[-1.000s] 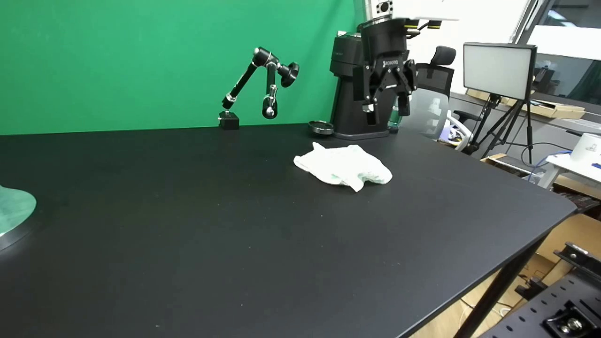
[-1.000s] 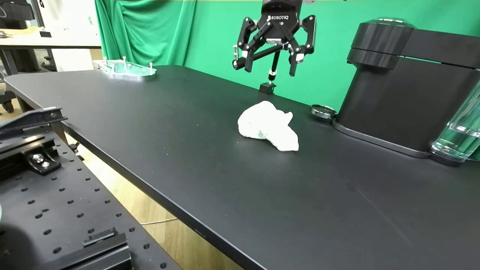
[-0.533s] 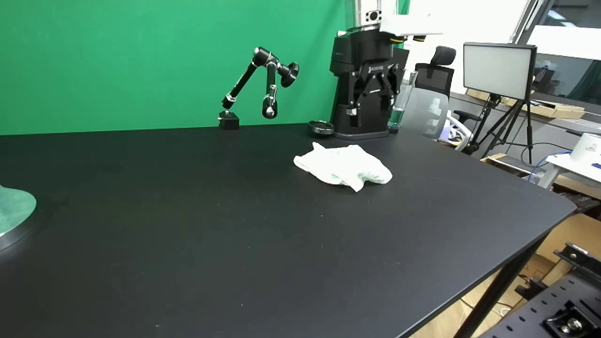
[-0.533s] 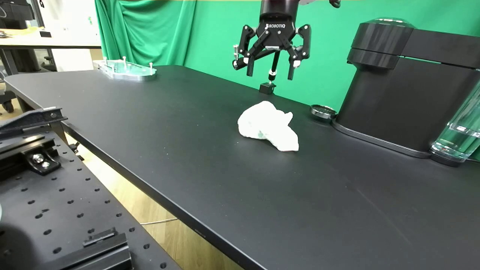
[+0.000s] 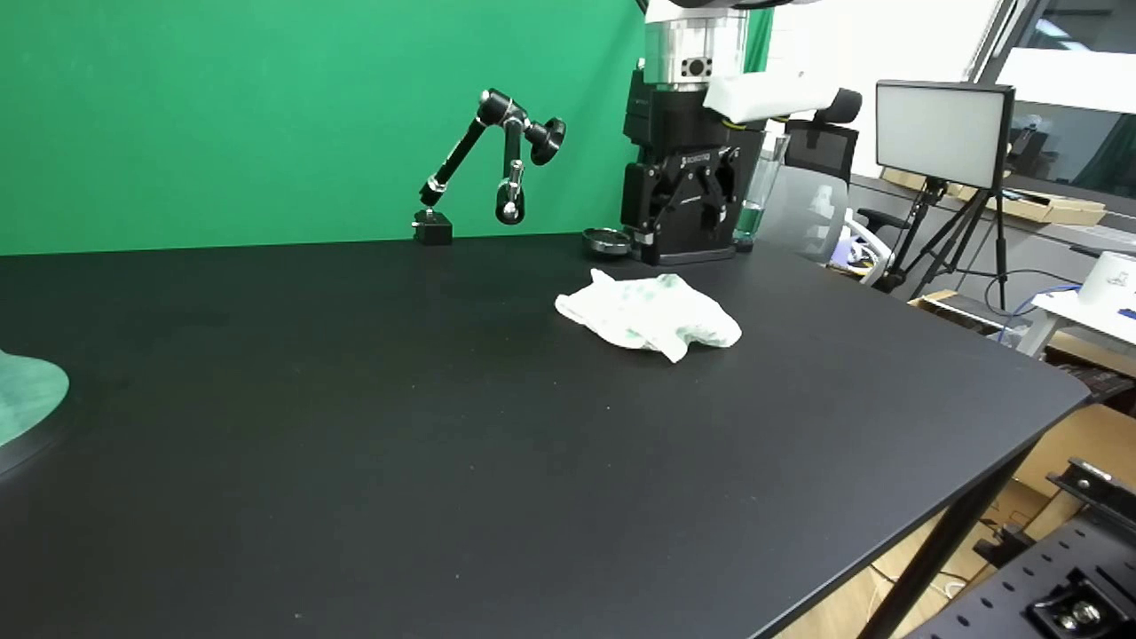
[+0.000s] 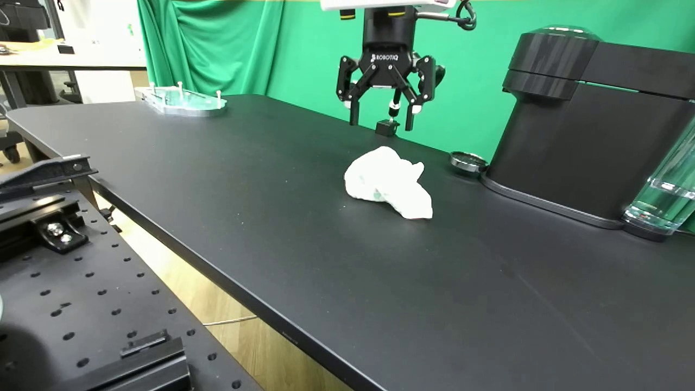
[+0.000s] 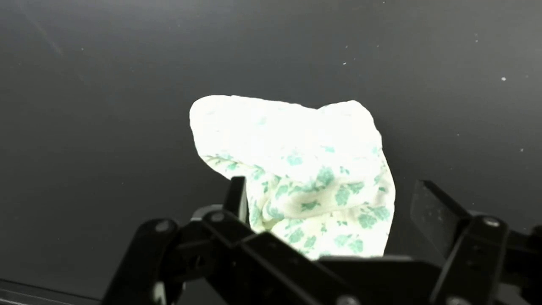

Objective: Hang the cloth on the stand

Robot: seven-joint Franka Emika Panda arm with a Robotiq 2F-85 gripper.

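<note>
A crumpled white cloth with green flower prints lies on the black table, seen in both exterior views (image 5: 652, 311) (image 6: 385, 182) and in the wrist view (image 7: 313, 169). A black jointed stand (image 5: 495, 120) rises at the table's back edge; in an exterior view its base (image 6: 387, 128) shows behind the gripper. My gripper points down above the table, higher than the cloth, in both exterior views (image 5: 679, 235) (image 6: 381, 124). It is open and empty. In the wrist view the fingers (image 7: 331, 190) appear on either side of the cloth, whose lower end is hidden by the gripper.
A black coffee machine (image 6: 586, 136) with a clear water tank (image 6: 665, 190) stands at the back. A small round dish (image 6: 468, 163) sits beside it. A clear tray with pegs (image 6: 182, 106) is at the far end. A perforated metal platform (image 6: 108, 304) borders the table's front edge.
My gripper has come down and shifted a little to the left in both exterior views. It stays open. The cloth and the stand have not moved.
</note>
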